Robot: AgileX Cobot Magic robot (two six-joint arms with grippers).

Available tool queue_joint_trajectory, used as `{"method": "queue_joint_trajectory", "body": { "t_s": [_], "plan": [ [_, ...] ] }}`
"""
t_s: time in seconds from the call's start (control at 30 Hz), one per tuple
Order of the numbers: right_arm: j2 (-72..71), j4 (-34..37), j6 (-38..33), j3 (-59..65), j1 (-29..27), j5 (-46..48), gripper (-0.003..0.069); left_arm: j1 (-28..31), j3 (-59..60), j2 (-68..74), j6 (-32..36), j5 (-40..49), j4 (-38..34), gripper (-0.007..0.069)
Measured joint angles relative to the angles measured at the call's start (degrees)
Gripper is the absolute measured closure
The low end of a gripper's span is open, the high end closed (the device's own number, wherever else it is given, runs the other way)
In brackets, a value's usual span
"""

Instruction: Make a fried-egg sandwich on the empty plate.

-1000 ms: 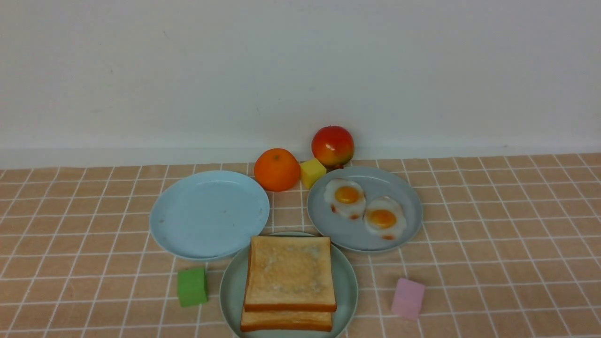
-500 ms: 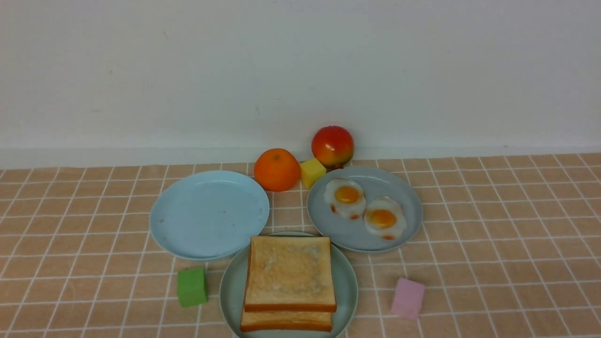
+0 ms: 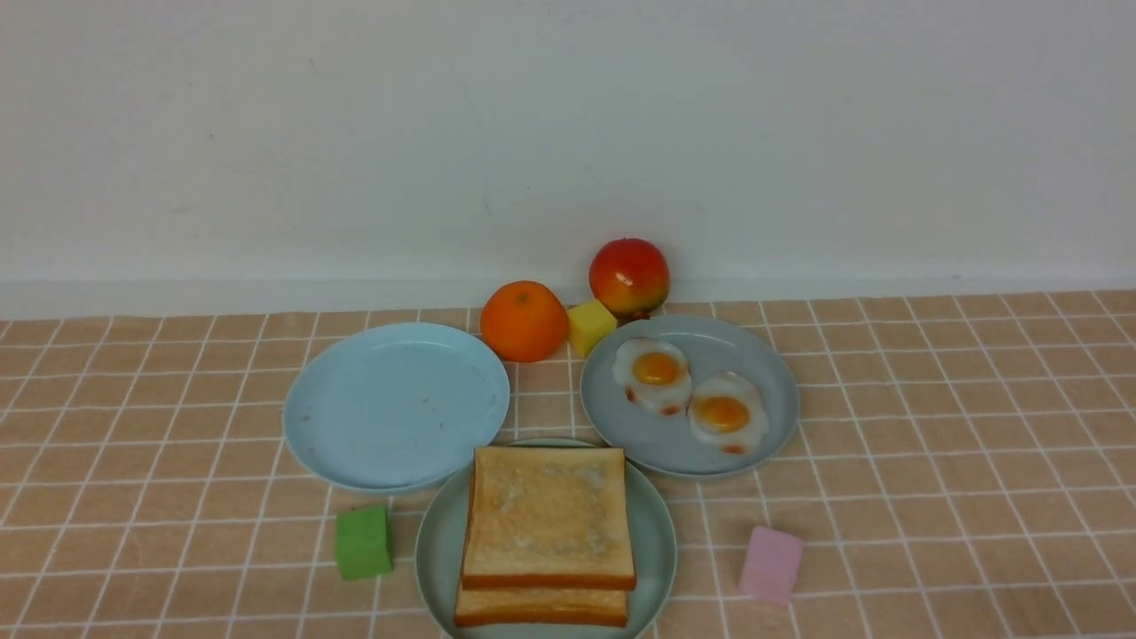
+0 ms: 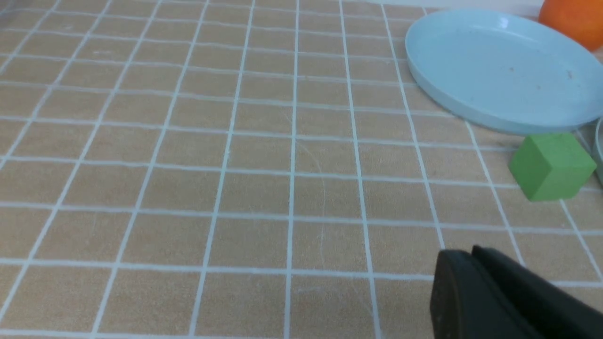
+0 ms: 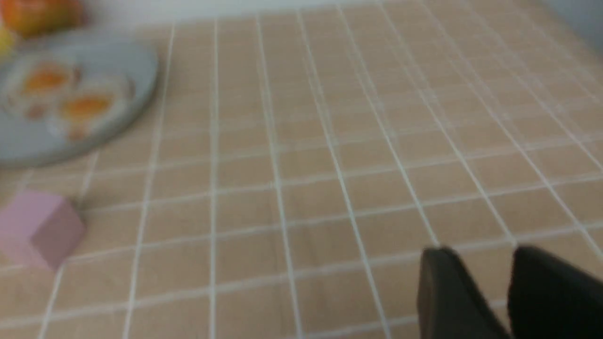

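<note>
Two toast slices lie stacked on the pale mint-green plate [image 3: 435,550] at the near middle; the top slice [image 3: 548,515] is set slightly behind the lower slice [image 3: 541,605]. Two fried eggs [image 3: 655,373] [image 3: 726,413] sit on the grey-blue plate [image 3: 763,373] behind it to the right. Neither arm shows in the front view. In the left wrist view my left gripper [image 4: 464,252] hangs over bare cloth with its fingers together, near the green cube [image 4: 550,165]. My right gripper [image 5: 480,252] stands open over the cloth with nothing between its fingers; the eggs [image 5: 87,106] are blurred beyond.
A light blue plate [image 3: 395,404] lies bare at the left. An orange [image 3: 524,319], a yellow cube [image 3: 590,326] and a red fruit [image 3: 628,275] stand by the wall. The green cube [image 3: 363,541] and a pink cube [image 3: 770,564] flank the mint-green plate.
</note>
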Motion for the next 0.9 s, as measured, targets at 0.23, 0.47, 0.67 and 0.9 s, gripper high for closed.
{"method": "queue_joint_trajectory", "body": {
  "t_s": [0.23,0.47,0.67,0.9],
  "plan": [
    [0.02,-0.07,0.00,0.12,-0.55,-0.43,0.0433,0.00,0.00,0.00,0.00,0.00,0.00,0.0585],
    [0.02,-0.07,0.07,0.12,-0.57,-0.43,0.0430,0.00,0.00,0.00,0.00,0.00,0.00,0.0578],
    [0.02,-0.07,0.07,0.12,-0.57,-0.43,0.0427,0.00,0.00,0.00,0.00,0.00,0.00,0.0573],
    [0.02,-0.11,0.02,0.12,-0.57,-0.43,0.0424,0.00,0.00,0.00,0.00,0.00,0.00,0.0567]
  ]
}}
